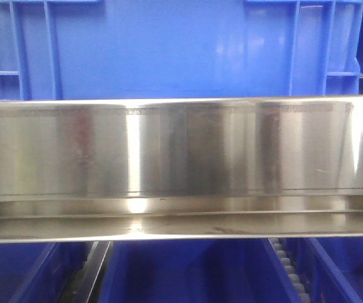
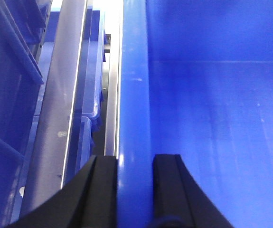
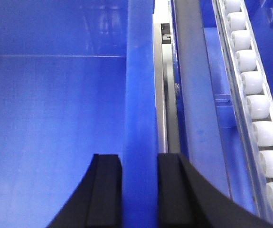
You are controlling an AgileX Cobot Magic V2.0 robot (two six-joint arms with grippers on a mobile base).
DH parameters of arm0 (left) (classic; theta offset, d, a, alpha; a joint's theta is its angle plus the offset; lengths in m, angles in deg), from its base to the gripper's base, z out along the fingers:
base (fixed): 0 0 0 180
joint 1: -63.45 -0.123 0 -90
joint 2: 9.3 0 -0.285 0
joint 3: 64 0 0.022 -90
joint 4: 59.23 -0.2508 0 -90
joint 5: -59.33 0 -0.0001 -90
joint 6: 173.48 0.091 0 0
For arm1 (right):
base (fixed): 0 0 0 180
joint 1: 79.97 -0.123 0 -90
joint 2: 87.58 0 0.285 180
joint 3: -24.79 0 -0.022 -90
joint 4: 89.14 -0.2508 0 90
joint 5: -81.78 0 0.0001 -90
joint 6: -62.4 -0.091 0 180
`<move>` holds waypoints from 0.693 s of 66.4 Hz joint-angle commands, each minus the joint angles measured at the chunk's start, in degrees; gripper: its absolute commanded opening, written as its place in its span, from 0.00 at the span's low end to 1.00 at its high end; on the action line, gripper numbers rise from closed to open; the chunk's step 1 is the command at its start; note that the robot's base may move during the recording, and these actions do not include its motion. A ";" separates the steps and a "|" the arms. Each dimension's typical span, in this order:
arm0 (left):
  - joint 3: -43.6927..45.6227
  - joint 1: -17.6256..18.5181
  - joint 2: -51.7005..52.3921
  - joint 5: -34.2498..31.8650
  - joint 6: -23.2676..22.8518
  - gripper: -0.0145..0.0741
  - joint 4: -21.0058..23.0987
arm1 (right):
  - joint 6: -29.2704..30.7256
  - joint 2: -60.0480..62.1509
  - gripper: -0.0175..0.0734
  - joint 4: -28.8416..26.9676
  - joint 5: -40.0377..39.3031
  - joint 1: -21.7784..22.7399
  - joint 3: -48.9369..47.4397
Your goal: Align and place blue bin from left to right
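Black fingers (image 2: 103, 190) of my left gripper (image 2: 135, 164) pinch the left rim of the blue bin (image 2: 212, 118); my right gripper (image 3: 139, 161) pinches its right rim. Both rims run straight away from the fingers, each arm equally near. Inside, the bin looks empty. A steel rail (image 1: 181, 151) crosses beneath its front face; white rollers (image 3: 257, 104) flank its right.

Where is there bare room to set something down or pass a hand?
Free: the bare interior of the blue bin. Crowded: the slits between its rim and the steel rails either side; roller track on the right.

Front view close on blue bin (image 1: 168, 50); wrist views along its opposite rims.
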 commanded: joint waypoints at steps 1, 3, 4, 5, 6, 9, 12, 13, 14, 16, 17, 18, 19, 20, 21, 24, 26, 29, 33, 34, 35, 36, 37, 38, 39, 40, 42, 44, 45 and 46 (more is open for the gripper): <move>0.36 0.08 0.18 0.79 -0.44 0.04 -0.78 | 0.16 0.24 0.12 1.38 0.46 0.14 -0.41; 0.36 0.08 0.18 0.79 -0.44 0.04 -0.78 | 0.16 0.24 0.12 1.38 0.46 0.14 -0.41; 0.36 0.08 0.18 0.79 -0.44 0.04 -0.78 | 0.16 0.24 0.12 1.38 0.31 0.14 -0.41; 0.36 0.08 0.18 0.79 -0.44 0.04 -0.78 | 0.16 0.24 0.12 1.38 0.31 0.14 -0.41; 0.36 0.08 0.18 0.79 -0.44 0.04 -0.78 | 0.16 0.24 0.12 1.38 0.02 0.14 -0.41; 0.36 0.08 0.18 0.79 -0.44 0.04 -0.78 | 0.16 0.24 0.12 1.38 -0.24 0.14 -0.41; 0.36 0.08 0.18 0.67 -0.44 0.04 -0.78 | 0.16 0.24 0.12 1.38 -0.50 0.14 -0.41; 0.36 0.08 0.18 0.50 -0.44 0.04 -0.78 | 0.16 0.24 0.12 1.38 -0.63 0.14 -0.41; 0.36 0.08 0.18 0.39 -0.44 0.04 -0.78 | 0.16 0.24 0.12 1.38 -0.76 0.14 -0.41; 0.36 0.08 0.18 -0.09 -0.44 0.04 -0.67 | 0.16 0.24 0.12 1.38 -0.76 0.14 -0.41; 0.36 0.08 0.18 -0.21 -0.44 0.04 -0.57 | 0.16 0.24 0.12 1.38 -0.76 0.14 -0.41; 0.36 0.08 0.18 -0.34 -0.44 0.04 -0.58 | 0.16 0.24 0.12 1.38 -0.66 0.14 -0.41; 0.36 0.08 0.18 -0.34 -0.44 0.04 -0.58 | 0.16 0.24 0.12 1.38 -0.66 0.14 -0.41; 0.36 0.08 0.18 -0.34 -0.44 0.04 -0.58 | 0.16 0.24 0.12 1.38 -0.66 0.14 -0.41; 0.36 0.08 0.18 -0.34 -0.44 0.04 -0.58 | 0.16 0.24 0.12 1.38 -0.66 0.14 -0.41; 0.93 0.08 0.18 0.36 -0.44 0.04 -0.46 | 0.16 0.38 0.12 1.38 -0.66 0.14 -0.41; 1.31 0.08 0.18 0.92 -0.44 0.04 -0.46 | 0.16 0.62 0.12 1.38 -0.66 0.14 -0.41; 2.40 0.08 0.28 2.11 -0.44 0.04 -0.46 | 0.16 1.12 0.12 1.38 -0.79 0.14 -0.41; 3.74 0.08 0.40 2.93 -0.44 0.04 -0.46 | -0.07 1.81 0.12 1.38 -0.99 0.14 -0.41; 4.38 0.08 0.40 3.34 -0.44 0.04 -0.46 | -0.20 2.14 0.12 1.38 -0.99 0.14 -0.41; 4.85 0.08 0.40 3.66 -0.44 0.04 -0.46 | -0.36 2.24 0.12 1.38 -0.99 0.14 -0.41; 5.08 0.08 0.40 3.83 -0.44 0.04 -0.46 | -0.36 2.58 0.12 1.38 -0.99 0.14 -0.41; 5.59 0.08 0.48 4.15 -0.44 0.04 -0.46 | -0.47 2.82 0.12 1.38 -1.13 0.14 -0.41; 6.09 0.08 0.48 4.31 -0.44 0.04 -0.35 | -0.60 3.04 0.12 1.38 -1.13 0.14 -0.41; 6.80 0.08 0.48 4.31 -0.44 0.04 -0.35 | -0.59 3.27 0.12 1.38 -1.13 0.14 -0.41; 7.25 0.08 0.66 4.31 -0.44 0.04 -0.35 | -0.76 3.45 0.12 1.38 -1.13 0.14 -0.41; 8.13 0.08 0.64 4.31 -0.44 0.04 -0.35 | -0.75 4.01 0.12 1.38 -1.13 0.14 -0.41; 8.96 0.23 0.78 4.31 -0.44 0.04 -0.35 | -0.75 4.43 0.12 1.38 -1.13 0.14 -0.41; 9.27 0.23 0.90 4.31 -0.44 0.04 -0.35 | -0.75 4.68 0.12 1.38 -1.13 0.14 -0.41; 9.53 0.33 0.91 4.31 -0.44 0.04 -0.35 | -0.75 4.97 0.12 1.38 -1.13 0.14 -0.41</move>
